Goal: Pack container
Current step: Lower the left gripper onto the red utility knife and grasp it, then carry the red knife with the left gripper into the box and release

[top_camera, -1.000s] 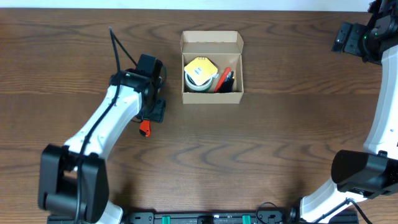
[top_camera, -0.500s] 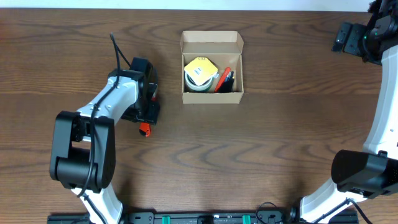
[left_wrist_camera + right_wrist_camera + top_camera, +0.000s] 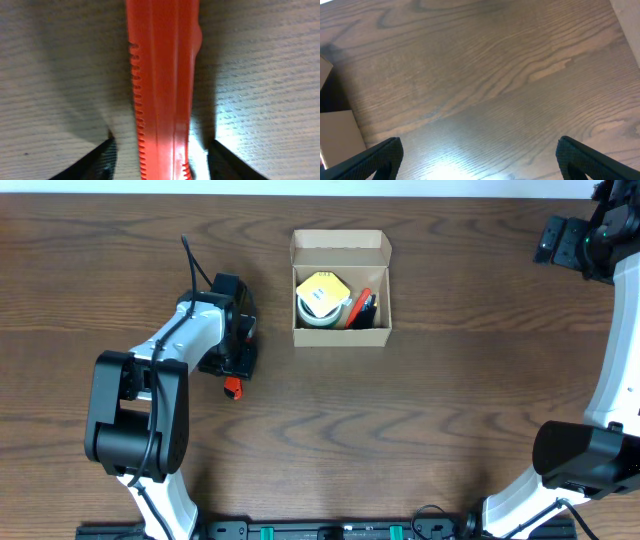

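Left gripper (image 3: 237, 372) stands well left of the container (image 3: 340, 336).

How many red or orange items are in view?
2. One orange-red cutter lies on the table, straddled by the left tool; one red item sits in the cardboard box, right of the tape roll. More may be hidden inside.

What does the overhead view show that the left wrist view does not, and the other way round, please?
Only overhead: the open box holding a white roll, a yellow item and a red item, and the right arm at the table's right edge. Only left wrist: the orange tool's toothed edge, and the gaps between it and the left gripper's fingertips on either side. Both: the orange tool lying on the wooden table.
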